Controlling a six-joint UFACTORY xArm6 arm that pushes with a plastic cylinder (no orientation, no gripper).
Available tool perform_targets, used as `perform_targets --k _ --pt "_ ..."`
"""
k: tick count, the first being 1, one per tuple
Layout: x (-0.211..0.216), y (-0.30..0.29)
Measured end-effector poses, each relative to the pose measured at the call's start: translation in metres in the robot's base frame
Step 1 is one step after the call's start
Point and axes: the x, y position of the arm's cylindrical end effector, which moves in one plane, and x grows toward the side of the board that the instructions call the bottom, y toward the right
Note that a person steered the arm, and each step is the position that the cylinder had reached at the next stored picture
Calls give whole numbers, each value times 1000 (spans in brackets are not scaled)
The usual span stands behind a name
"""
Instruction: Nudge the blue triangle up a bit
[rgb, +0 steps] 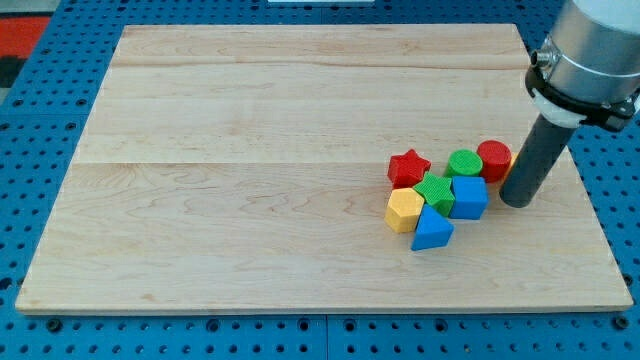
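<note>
Board: a pale wooden board (300, 150) on a blue pegboard; all the blocks sit bunched in its right half, nearer the bottom edge than the top.

Blue triangle: the blue triangle (432, 230) is the lowest block of the bunch, towards the board's bottom-right corner. It touches the yellow hexagon (405, 210) on its left and sits just under the green star (435, 192) and the blue cube (469, 197).

Rest of the bunch: the red star (408, 167) is at the upper left, the green cylinder (464, 163) and the red cylinder (493, 157) along the top.

My tip: my tip (517, 203) rests on the board near its right edge, just beside the blue cube and below the red cylinder, touching neither as far as I can tell. It is a bare rod, so there is nothing to open or close and it holds nothing.

Why it stands there: I judge it is parked clear of the bunch, to the right, so nothing gets disturbed.

Next move: the tip has to get below the triangle, on the bottom-edge side, then push towards the top edge.

Risk: the green star and the blue cube lie directly in the triangle's path, so even a short push will probably shove them too.
</note>
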Motion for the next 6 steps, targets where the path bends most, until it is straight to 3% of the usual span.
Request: perform_targets --k 3,4,6 --pt "3 -2" --pt "40 -2" --pt "69 -18"
